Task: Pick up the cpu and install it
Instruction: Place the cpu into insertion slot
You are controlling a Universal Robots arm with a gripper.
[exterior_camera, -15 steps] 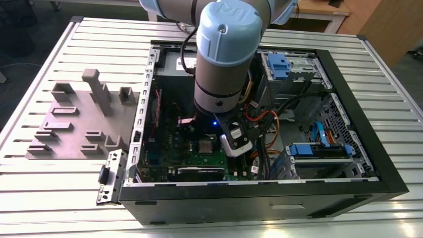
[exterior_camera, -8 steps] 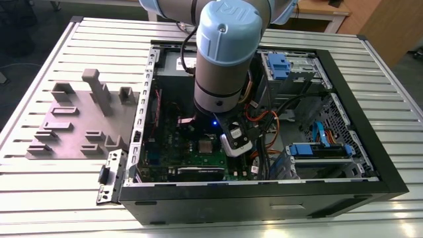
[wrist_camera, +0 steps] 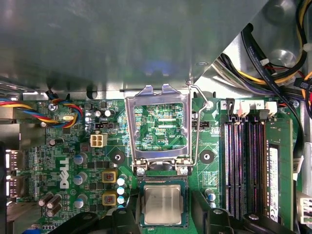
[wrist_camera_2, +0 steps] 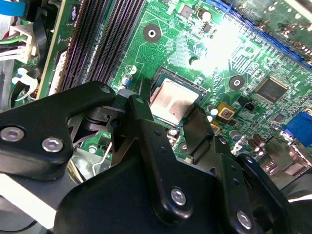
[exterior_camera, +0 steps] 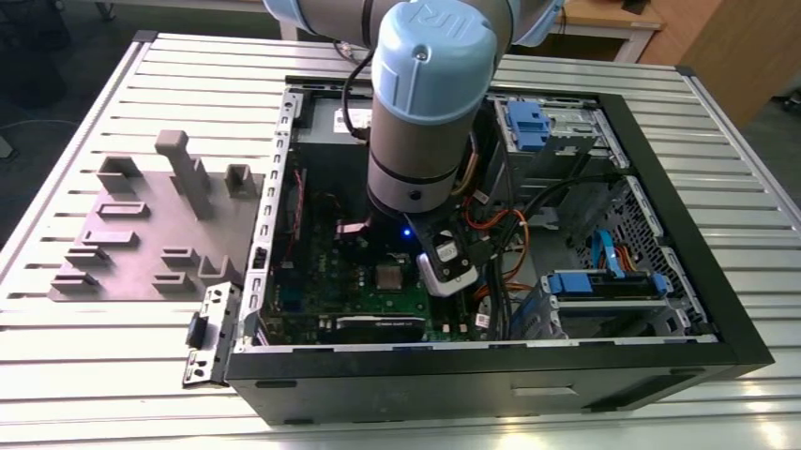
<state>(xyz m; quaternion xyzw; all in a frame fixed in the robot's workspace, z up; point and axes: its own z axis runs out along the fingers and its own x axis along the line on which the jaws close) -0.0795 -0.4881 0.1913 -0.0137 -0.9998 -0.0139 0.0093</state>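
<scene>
Arm (exterior_camera: 426,112) reaches down into the open case (exterior_camera: 501,384), which lies on a slatted table (exterior_camera: 751,187). Its wrist hangs low over the green board (exterior_camera: 375,305). Just beside the wrist, toward the exterior view's left, the cpu (exterior_camera: 392,277) shows as a pale square lying flat on the board. A grey plate (exterior_camera: 126,244) with blocks stands outside the case, close beside it, on the exterior view's left.

In the second wrist view the gripper (wrist_camera_2: 165,111) is spread. Its black fingers (wrist_camera_2: 146,139) stand either side of the cpu (wrist_camera_2: 174,101) and pinch nothing. The chip lies level in its socket (wrist_camera_2: 183,84), not tilted.

In the first wrist view the cpu (wrist_camera: 162,205) again sits square in the socket (wrist_camera: 163,184), with the gripper (wrist_camera: 163,202) close above and its fingers (wrist_camera: 202,214) just outside the socket's edges. Whether they touch it I cannot tell. The metal frame (wrist_camera: 132,126) stands raised off the socket, so the board shows through its window, and the lever (wrist_camera: 194,126) is up beside it.

By my judgement the pick and placing are done, with the chip in its seat. Frame and lever are not yet closed, so the install is unfinished.
</scene>
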